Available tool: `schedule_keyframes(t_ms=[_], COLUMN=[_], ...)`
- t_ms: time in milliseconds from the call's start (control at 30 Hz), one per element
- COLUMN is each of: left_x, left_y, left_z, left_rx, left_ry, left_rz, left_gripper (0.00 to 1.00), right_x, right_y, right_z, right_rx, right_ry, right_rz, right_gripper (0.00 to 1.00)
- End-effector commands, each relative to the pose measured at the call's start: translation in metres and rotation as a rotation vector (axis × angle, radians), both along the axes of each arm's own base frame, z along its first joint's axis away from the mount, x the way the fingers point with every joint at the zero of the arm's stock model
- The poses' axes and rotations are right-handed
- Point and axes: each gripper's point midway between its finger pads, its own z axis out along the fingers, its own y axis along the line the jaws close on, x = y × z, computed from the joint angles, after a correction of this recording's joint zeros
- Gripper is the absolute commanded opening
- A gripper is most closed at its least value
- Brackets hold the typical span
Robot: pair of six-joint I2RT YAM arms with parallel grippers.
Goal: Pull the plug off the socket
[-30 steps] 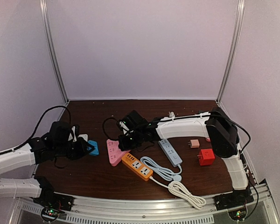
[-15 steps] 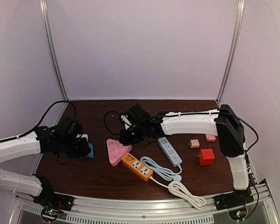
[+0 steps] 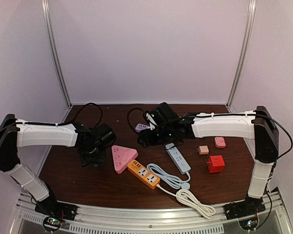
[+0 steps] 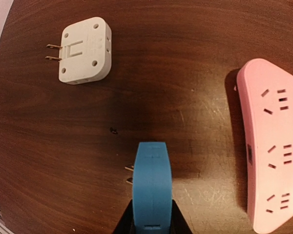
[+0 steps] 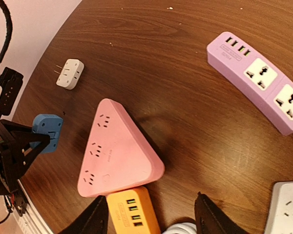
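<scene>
Cable, white and coiled, lies nearest the bases, with the orange strip just behind it. Next is the pink triangular socket, with all outlets vacant. The blue plug sits just left of the socket and clear of it, prongs exposed, clamped in the left gripper. A white adapter lies beyond; its moulded markings are too small to read. A red cube sits to the right. The right gripper hovers past the socket, jaws spread and holding nothing. Farthest back is the purple strip. No brand is legible.
</scene>
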Motion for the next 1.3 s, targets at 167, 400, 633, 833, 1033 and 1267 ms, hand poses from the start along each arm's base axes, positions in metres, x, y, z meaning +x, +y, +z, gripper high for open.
schedule_keyframes(t_ms=[167, 400, 633, 833, 1033, 1267], left_x=[0.008, 0.016, 0.018, 0.021, 0.031, 0.047], left_y=[0.000, -0.011, -0.022, -0.033, -0.046, -0.057], left_z=[-0.012, -0.009, -0.001, 0.020, 0.050, 0.085], left_rx=[0.104, 0.084, 0.024, -0.069, -0.139, -0.244], left_ry=[0.011, -0.003, -0.027, -0.088, -0.185, -0.321], left_rz=[-0.029, -0.056, -0.082, -0.118, -0.185, -0.264], left_gripper=[0.19, 0.40, 0.52, 0.76, 0.98, 0.98], right_x=[0.015, 0.016, 0.016, 0.018, 0.023, 0.036], right_y=[-0.068, -0.100, -0.116, -0.128, -0.154, -0.220], right_z=[0.010, 0.013, 0.013, 0.016, 0.034, 0.052], right_rx=[-0.021, -0.038, -0.060, -0.078, -0.074, -0.097], right_ry=[-0.051, -0.065, -0.080, -0.109, -0.178, -0.263], right_rz=[-0.141, -0.195, -0.225, -0.256, -0.335, -0.503], right_gripper=[0.77, 0.88, 0.96, 1.00, 1.00, 1.00])
